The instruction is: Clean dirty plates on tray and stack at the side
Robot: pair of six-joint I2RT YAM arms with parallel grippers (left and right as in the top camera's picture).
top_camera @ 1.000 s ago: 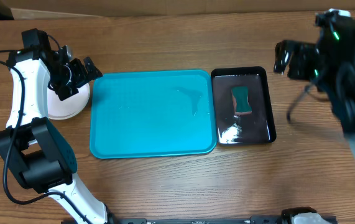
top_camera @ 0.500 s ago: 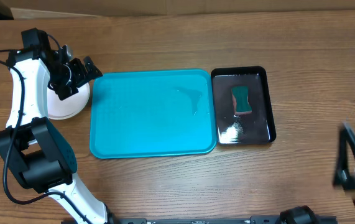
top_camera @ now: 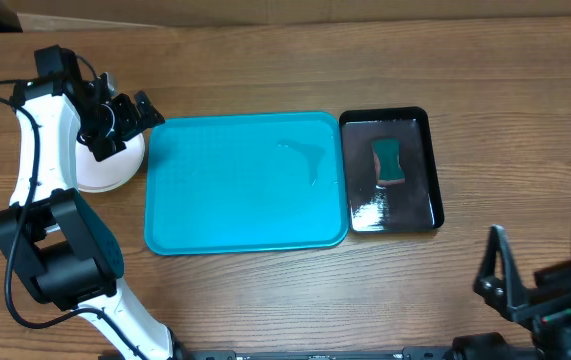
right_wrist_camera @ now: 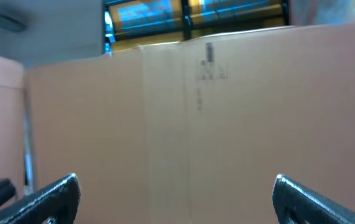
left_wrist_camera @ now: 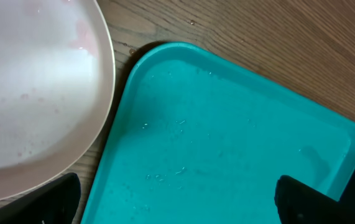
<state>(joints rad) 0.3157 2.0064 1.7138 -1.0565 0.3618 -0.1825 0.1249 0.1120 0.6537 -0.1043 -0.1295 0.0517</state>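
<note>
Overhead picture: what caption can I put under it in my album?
Open left gripper hovers over a white plate beside the bare turquoise tray; a sponge sits in the black tray.

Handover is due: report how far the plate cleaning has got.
Done: turquoise tray holds no plates; white plate sits beside its left edge. In hand: nothing; left end effector, above that plate, and right end effector are open. Left: likely nothing, though any plates under the white one are hidden.

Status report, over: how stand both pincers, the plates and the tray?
Left pincer open, above white plate edge beside blue tray. Right pincer open, empty, far from it. Blue tray holds no plate. Sponge on black tray, nothing blocking.
</note>
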